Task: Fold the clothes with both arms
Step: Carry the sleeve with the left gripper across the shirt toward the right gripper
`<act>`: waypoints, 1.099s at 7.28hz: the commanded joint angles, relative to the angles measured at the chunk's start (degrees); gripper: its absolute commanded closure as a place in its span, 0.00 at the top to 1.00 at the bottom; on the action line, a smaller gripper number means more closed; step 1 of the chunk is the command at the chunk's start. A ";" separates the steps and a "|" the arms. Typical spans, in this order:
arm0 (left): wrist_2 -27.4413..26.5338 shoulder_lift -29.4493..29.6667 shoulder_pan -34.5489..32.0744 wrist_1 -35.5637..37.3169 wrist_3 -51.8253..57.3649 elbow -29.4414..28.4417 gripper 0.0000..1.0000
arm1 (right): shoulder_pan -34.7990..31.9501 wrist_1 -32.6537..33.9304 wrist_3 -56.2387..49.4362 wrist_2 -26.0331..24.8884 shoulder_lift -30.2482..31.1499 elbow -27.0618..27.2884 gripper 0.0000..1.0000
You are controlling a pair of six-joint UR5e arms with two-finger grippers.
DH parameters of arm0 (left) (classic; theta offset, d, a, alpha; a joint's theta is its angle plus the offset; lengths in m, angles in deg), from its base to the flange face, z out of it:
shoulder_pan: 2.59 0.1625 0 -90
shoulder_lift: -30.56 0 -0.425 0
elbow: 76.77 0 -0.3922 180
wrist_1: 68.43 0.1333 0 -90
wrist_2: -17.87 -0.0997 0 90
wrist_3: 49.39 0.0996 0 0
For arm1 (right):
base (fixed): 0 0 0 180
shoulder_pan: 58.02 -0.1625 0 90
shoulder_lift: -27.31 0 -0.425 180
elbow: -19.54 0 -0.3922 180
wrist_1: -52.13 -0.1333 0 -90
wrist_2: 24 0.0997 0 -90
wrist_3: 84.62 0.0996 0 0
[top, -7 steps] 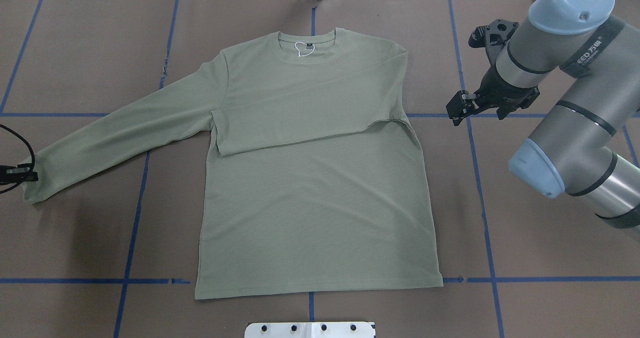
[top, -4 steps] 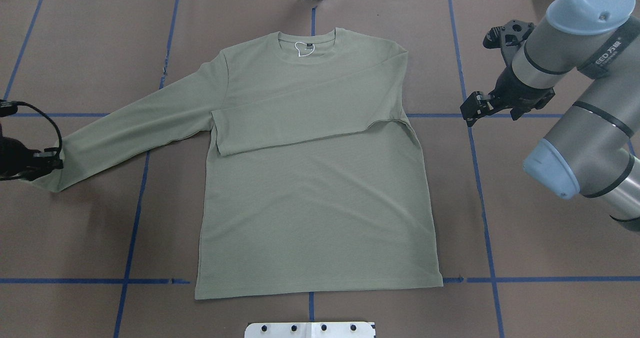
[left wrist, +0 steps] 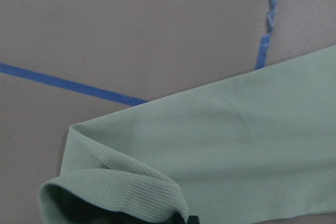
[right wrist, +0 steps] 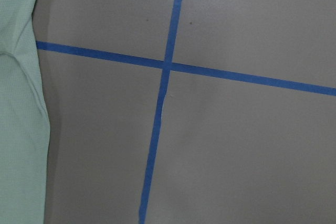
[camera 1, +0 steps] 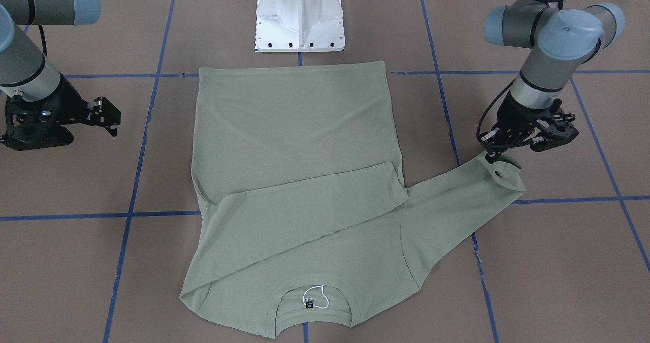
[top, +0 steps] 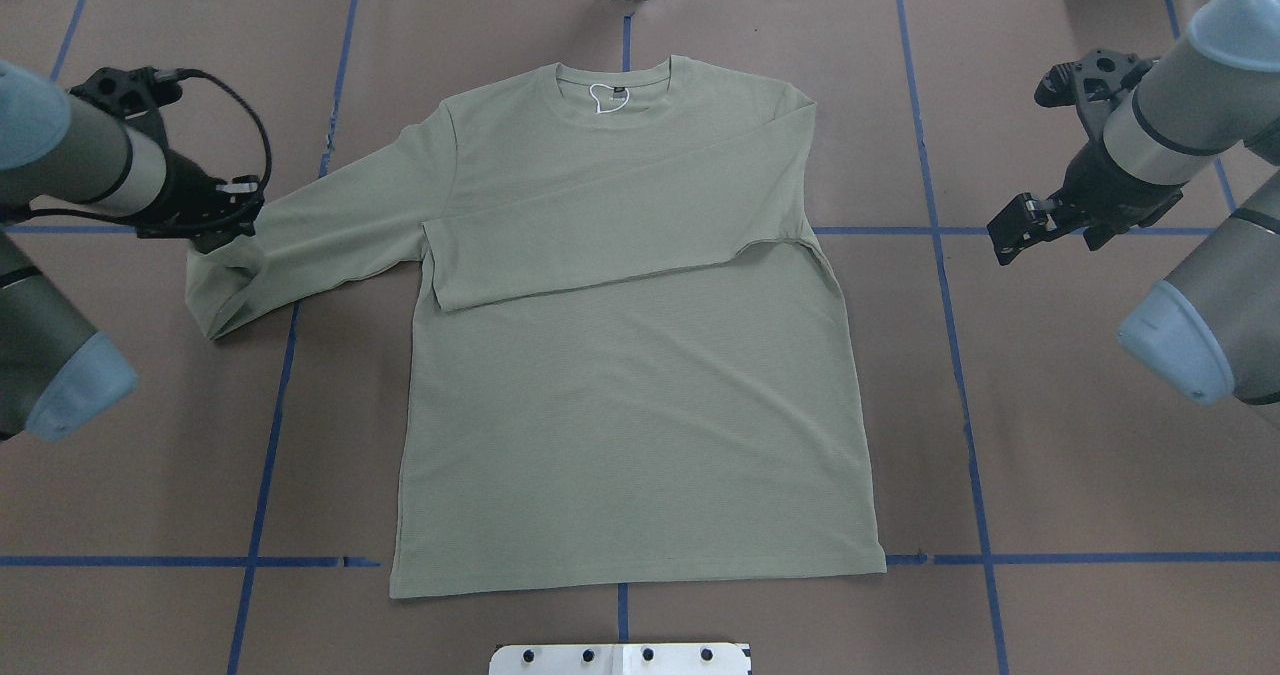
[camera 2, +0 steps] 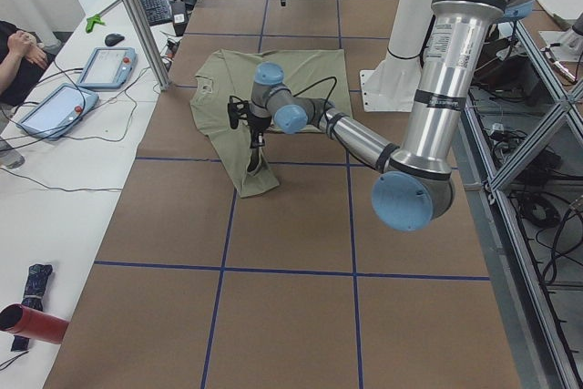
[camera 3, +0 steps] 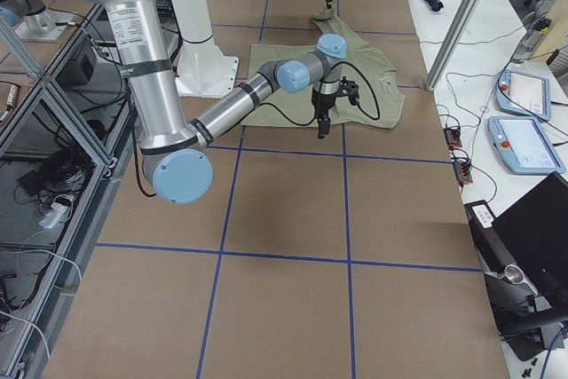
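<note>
Shirt (top: 640, 405): green, long-sleeved, lay flat at the centre of the table (top: 1050, 405), collar away from the robot, one sleeve folded across the chest.
Left gripper (top: 238, 220): clamped on the other sleeve's cuff. The lift off the table showed in the exterior left view, scarcely from overhead. The left wrist and front views showed the cuff curled open.
Right gripper (top: 1008, 227): jaws parted, empty, hovering beside the shirt. Its wrist view showed only the shirt's edge and a tape cross (right wrist: 167, 66).
</note>
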 commanded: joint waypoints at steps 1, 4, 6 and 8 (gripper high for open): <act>0.15 14.73 0.27 8.27 -8.23 -5.46 0.00 | -1.63 0.00 -3.52 0.41 2.14 -0.12 1.00; 1.29 34.66 1.84 7.49 -21.94 -19.33 0.00 | -4.52 -0.87 -8.70 0.41 6.18 -0.73 1.00; 1.12 46.38 9.72 1.64 -32.74 -29.69 0.00 | -7.24 -2.02 -11.33 2.59 7.07 -2.74 1.00; -2.80 49.14 17.29 -0.93 -38.22 -32.20 0.00 | -8.75 -2.11 -13.11 4.19 6.98 -4.59 1.00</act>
